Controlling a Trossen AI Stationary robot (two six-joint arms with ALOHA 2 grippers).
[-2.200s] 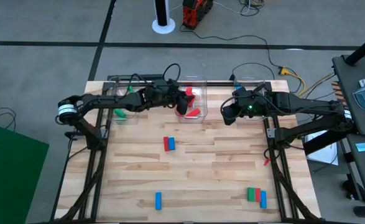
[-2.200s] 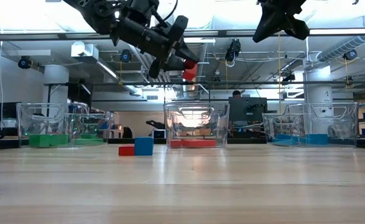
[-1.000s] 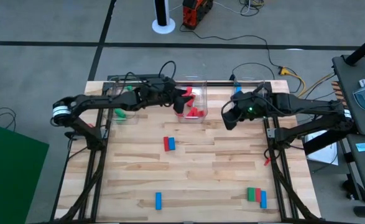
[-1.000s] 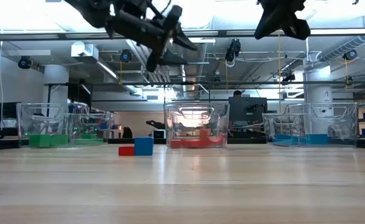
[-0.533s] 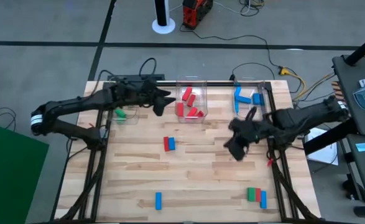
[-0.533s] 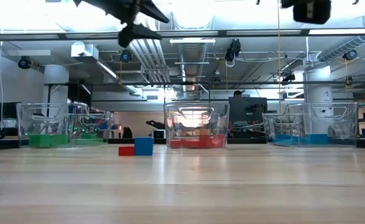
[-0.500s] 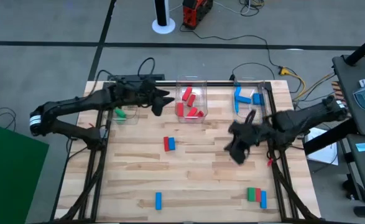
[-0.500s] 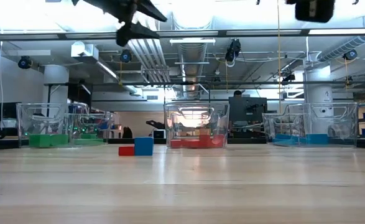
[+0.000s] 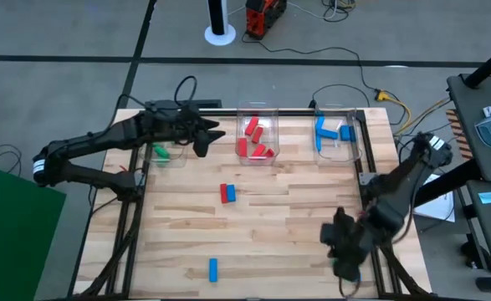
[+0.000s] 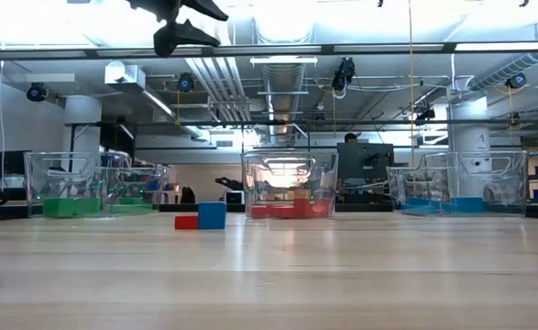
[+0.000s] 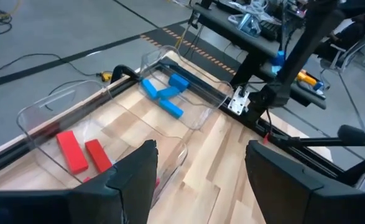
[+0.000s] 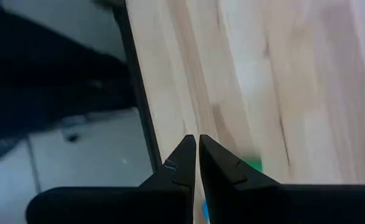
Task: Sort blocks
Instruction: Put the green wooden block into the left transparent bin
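both arms are dark, near-black, built of slim tubular links with bulkier joint housings. the left arm point(image 9: 103, 142) carries a white band at its elbow and a black cable looping above its wrist. the right arm point(image 9: 404, 180) has a pale ring at one joint and thick, blocky housings toward its wrist. the left gripper point(image 11: 198, 180) has two broad, matte black fingers with flat angular faces. the right gripper point(image 12: 198, 158) ends in two narrow, pointed black fingertips with faintly lighter edges
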